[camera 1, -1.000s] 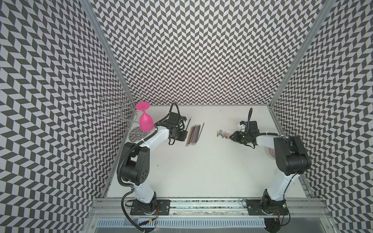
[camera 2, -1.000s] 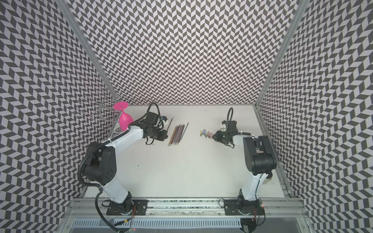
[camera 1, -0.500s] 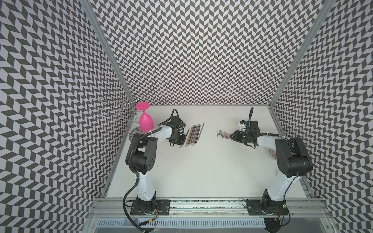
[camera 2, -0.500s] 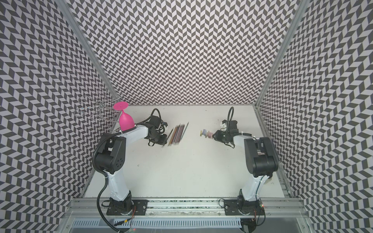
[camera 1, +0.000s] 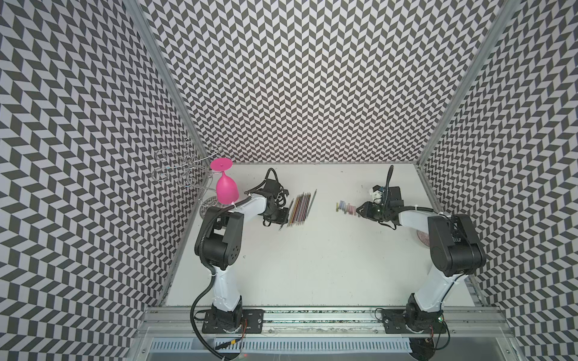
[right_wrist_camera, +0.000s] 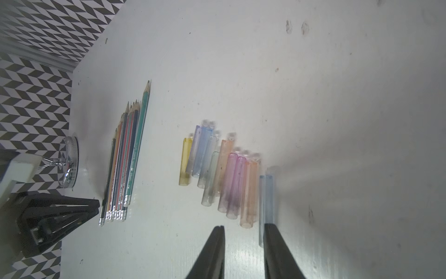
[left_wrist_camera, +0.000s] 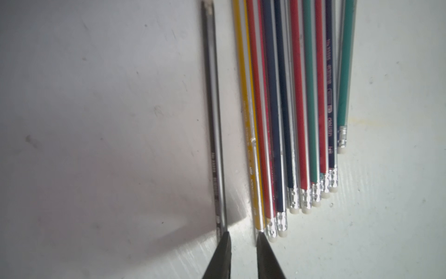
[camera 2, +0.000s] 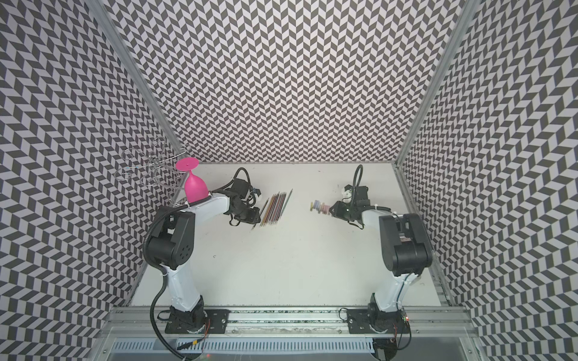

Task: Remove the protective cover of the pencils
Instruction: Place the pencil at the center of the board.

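The pencils (camera 1: 300, 208) (camera 2: 275, 210) lie side by side on the white table, uncapped, with their eraser ends toward my left gripper (left_wrist_camera: 243, 235). One dark grey pencil (left_wrist_camera: 215, 135) lies apart beside the row, its end under one fingertip. The left jaws stand slightly open with bare table between them. Several clear tinted protective covers (right_wrist_camera: 222, 174) (camera 1: 345, 208) lie in a cluster to the right. My right gripper (right_wrist_camera: 243, 228) is part open just to the right of them. A pale blue cover (right_wrist_camera: 265, 200) lies against one finger's inner edge, and nothing is gripped.
A pink wine glass (camera 1: 226, 187) hangs upside down on a wire rack (camera 1: 184, 165) at the back left, close to the left arm. The rack's round base (right_wrist_camera: 70, 164) stands by the wall. A pinkish round thing (camera 1: 422, 239) lies behind the right arm.
My left gripper has opened, and the dark grey pencil now lies loose beside the row. The left arm's elbow has swung forward. The right arm has moved only slightly.
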